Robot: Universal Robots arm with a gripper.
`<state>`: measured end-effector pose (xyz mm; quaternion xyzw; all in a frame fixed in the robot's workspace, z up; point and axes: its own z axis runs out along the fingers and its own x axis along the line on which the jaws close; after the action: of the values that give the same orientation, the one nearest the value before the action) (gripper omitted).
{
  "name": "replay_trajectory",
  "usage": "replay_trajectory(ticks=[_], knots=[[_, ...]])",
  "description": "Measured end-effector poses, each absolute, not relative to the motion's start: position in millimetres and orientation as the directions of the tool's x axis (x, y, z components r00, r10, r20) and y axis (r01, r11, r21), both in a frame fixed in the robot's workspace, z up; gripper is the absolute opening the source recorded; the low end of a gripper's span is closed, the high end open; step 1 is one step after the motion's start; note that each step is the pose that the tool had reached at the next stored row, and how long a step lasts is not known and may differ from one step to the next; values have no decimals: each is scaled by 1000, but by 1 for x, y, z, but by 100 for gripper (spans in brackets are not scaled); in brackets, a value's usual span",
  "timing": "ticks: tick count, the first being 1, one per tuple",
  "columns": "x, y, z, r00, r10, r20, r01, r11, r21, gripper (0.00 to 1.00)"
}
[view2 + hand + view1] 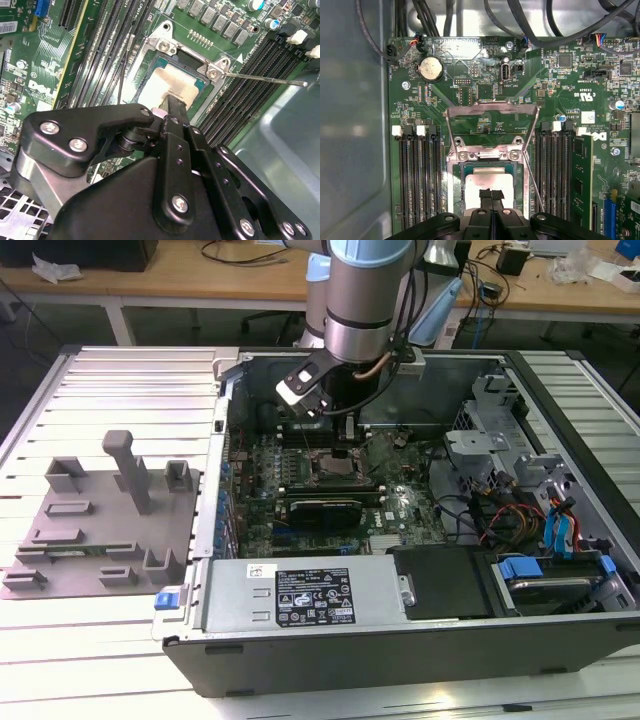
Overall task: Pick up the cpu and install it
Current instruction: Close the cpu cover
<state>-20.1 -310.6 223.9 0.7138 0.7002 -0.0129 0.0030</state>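
Observation:
The cpu (476, 181), a pale silvery square, lies flat inside the motherboard socket (454, 172), whose metal load plate (492, 111) stands hinged open. In both wrist views my gripper (491, 193) is directly over the chip, its two black fingertips (175, 107) pressed together and down at the chip's top face (161, 82). Nothing shows between the fingers. In the exterior view the arm (365, 300) reaches down into the open computer case, with the gripper (338, 430) just above the socket (335, 470).
Memory slots (417, 175) flank the socket on both sides, and a thin retention lever (265, 79) sticks out beside it. A grey fixture tray (100, 510) lies on the exterior view's left. The power supply (300, 595), cables (515, 520) and drive cage (480, 445) crowd the case.

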Motion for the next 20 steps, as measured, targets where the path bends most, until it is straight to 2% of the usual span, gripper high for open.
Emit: replay_trajectory(ticks=[6, 20], knots=[[-20, -311, 225, 19, 1000, -22, 1000, -19, -14, 11], [-20, -310, 260, 19, 1000, -22, 1000, -19, -14, 11]])
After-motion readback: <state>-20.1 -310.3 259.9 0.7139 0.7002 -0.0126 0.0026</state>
